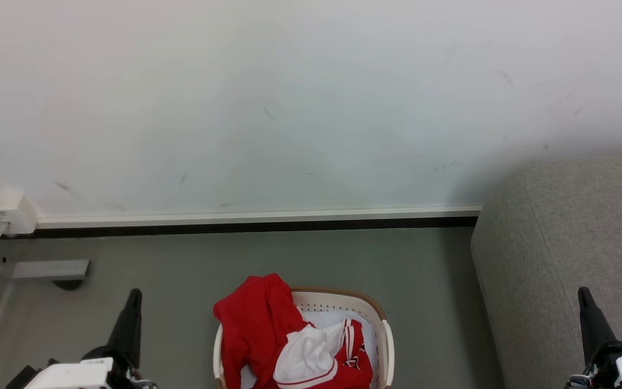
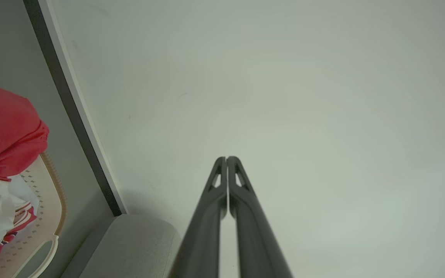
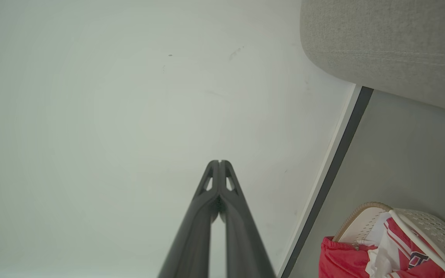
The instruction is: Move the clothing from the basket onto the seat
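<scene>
The basket (image 1: 332,302) holds the clothing (image 1: 257,324), red fabric draped over its rim.

Bare grey floor (image 1: 430,281) open around oval cream perforated basket (image 1: 338,303); white wall (image 1: 289,108) blocks beyond, large grey woven sofa (image 1: 559,243) at right.

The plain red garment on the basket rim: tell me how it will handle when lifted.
Probably floppy: the plain red garment lies crumpled and hangs over the basket rim, so it should sag from a pinch. Likely light, being thin-looking cloth. It lies against the red and white garment, so lifting may drag that along.
</scene>
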